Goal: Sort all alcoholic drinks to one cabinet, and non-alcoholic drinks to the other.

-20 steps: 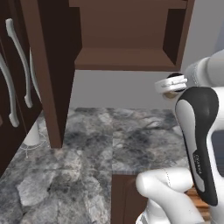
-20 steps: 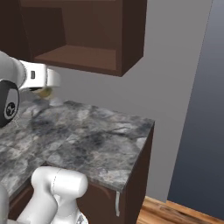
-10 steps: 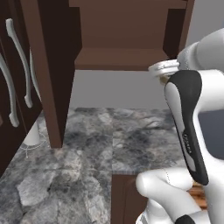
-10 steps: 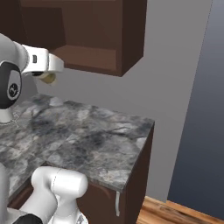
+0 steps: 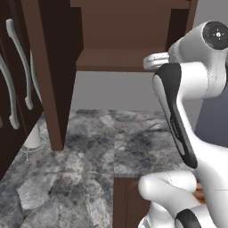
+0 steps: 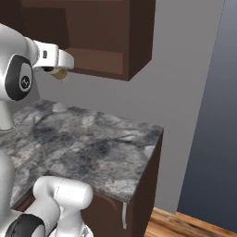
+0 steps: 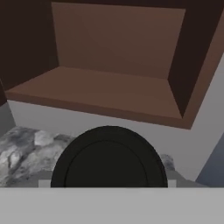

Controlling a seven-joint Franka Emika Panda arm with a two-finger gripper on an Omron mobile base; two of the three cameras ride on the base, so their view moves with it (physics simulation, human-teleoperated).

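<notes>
The tool [image 6: 59, 73] has risen from bench [image 6: 92, 148] height to just below the open cabinet's [image 7: 109, 92] shelf lip, closed around a black-lidded cup [image 7: 109, 164], so the cup looks nearly ready to go in.

Tool [image 6: 59, 74] and cup [image 7: 109, 157] higher, nearer cabinet [image 7: 113, 74].

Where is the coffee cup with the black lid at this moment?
The coffee cup sits in the gripper, raised above the counter, just in front of and slightly below the open cabinet shelf.
</notes>
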